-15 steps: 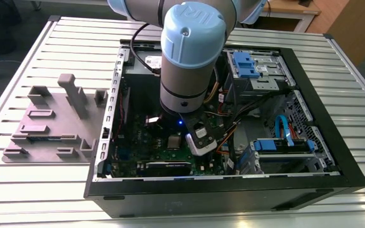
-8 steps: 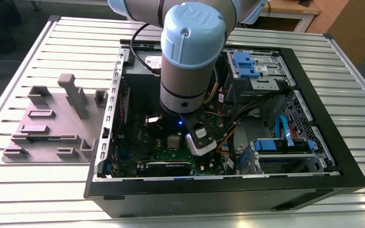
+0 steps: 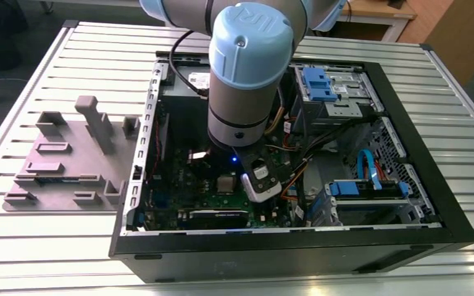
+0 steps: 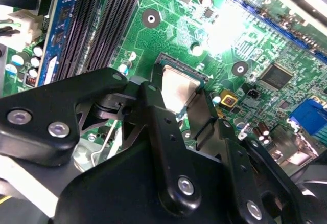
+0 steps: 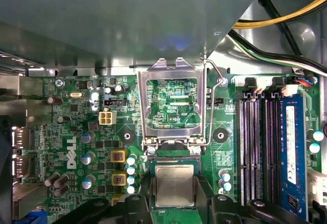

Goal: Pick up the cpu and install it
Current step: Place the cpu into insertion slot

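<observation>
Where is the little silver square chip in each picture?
Exterior view: cannot tell; the arm covers that spot.
First wrist view: the chip lies at the socket, beside the open metal frame.
Second wrist view: the chip, at the same socket.
Shared landmark: the green board.

The arm point(image 3: 249, 68) hung vertical, wrist pointing down, its gripper point(image 5: 174, 189) clamped on two sides of the cpu point(image 5: 174, 180).

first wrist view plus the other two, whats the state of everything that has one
cpu: gripped, flat, at the socket
gripper: shut on the cpu
socket frame: hinged open, standing up
black memory slots: empty
computer case: side open
</observation>
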Controlling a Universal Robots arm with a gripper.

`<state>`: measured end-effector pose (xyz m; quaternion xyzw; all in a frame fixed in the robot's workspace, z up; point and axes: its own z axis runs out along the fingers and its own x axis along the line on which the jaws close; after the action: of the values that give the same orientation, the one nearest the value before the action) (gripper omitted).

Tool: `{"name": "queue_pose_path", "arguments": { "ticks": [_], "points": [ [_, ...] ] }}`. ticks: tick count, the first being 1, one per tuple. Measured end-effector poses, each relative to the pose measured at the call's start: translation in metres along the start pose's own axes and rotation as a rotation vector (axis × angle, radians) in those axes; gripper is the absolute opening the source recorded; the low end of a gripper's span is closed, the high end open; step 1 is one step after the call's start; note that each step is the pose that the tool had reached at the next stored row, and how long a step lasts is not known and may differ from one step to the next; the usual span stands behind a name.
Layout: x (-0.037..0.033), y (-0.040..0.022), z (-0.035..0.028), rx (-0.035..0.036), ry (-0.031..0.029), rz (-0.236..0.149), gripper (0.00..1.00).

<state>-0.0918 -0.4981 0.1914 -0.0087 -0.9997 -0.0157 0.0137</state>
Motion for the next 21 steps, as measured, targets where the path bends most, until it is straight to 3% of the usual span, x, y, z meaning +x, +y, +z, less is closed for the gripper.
{"name": "queue_pose_path", "arguments": {
  "ticks": [7,21],
  "points": [
    [0.0001,0.0002,-0.0043,0.0000,0.0000,0.000,0.47],
    [0.0020,-0.0001,0.0001,-0.0007,-0.0015,0.000,0.47]
  ]
}}
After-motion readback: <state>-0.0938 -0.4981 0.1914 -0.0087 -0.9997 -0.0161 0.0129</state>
